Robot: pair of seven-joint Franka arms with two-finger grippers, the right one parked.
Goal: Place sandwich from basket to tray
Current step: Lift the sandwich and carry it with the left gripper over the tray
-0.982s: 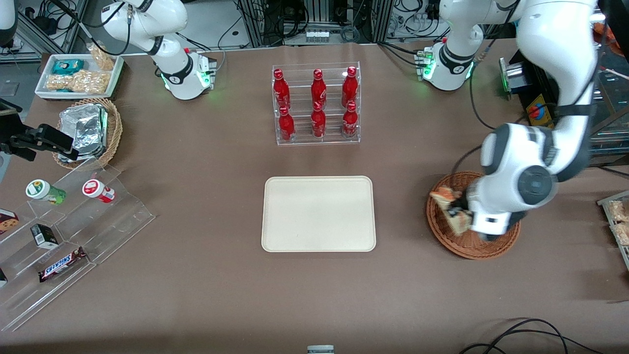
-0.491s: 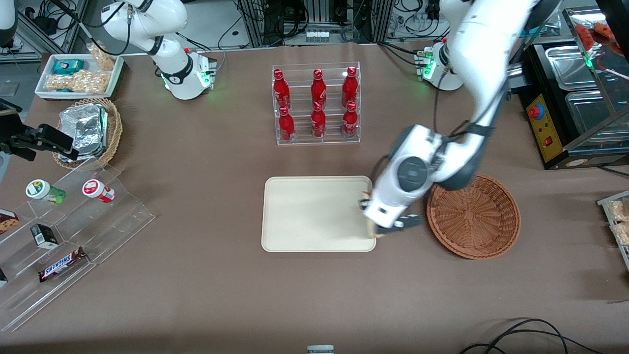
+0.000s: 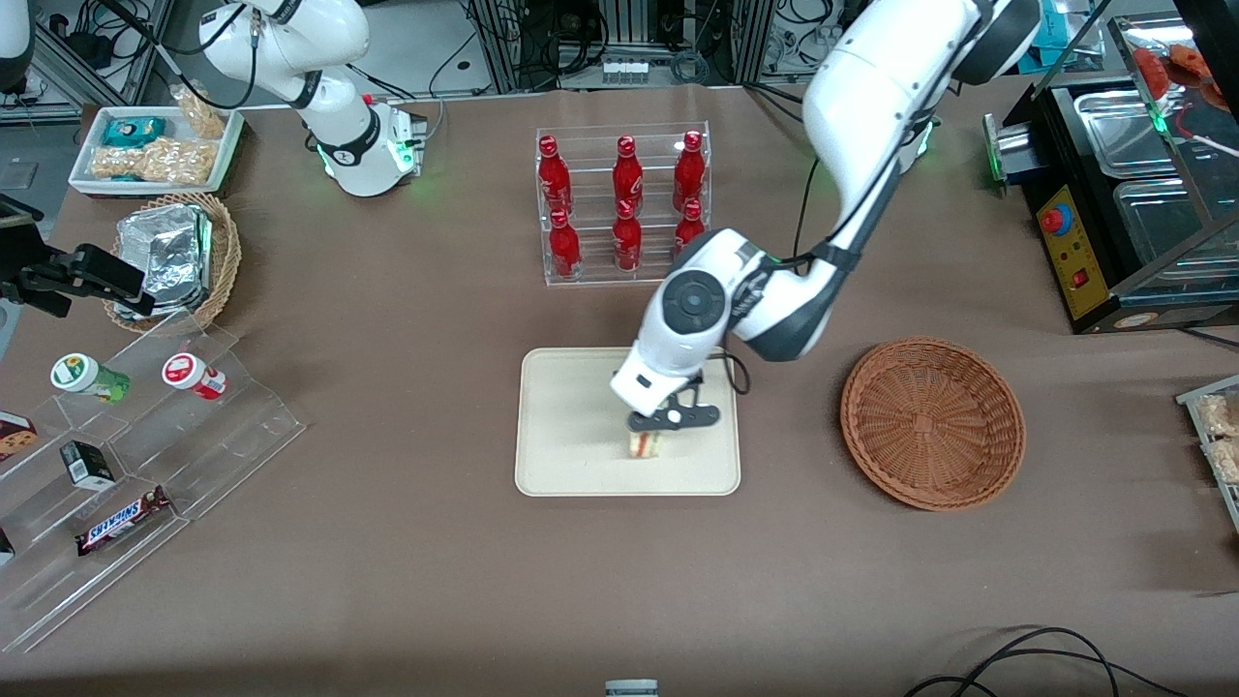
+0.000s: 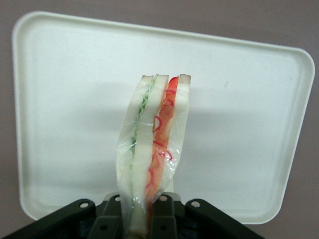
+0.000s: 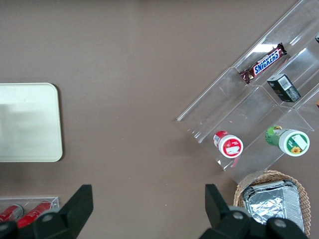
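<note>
The gripper hangs over the tray, fingers clamped on the sandwich. The basket sits at the tray's three o'clock on the counter.

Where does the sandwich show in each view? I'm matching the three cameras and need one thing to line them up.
Front view: the sandwich hangs in the gripper over the cream tray, on its part nearer the camera.
Left wrist view: the sandwich stands on edge, pinched by the gripper, with the tray beneath.
Right wrist view: not in it.
Shared landmark: the tray, visible in all three.
</note>
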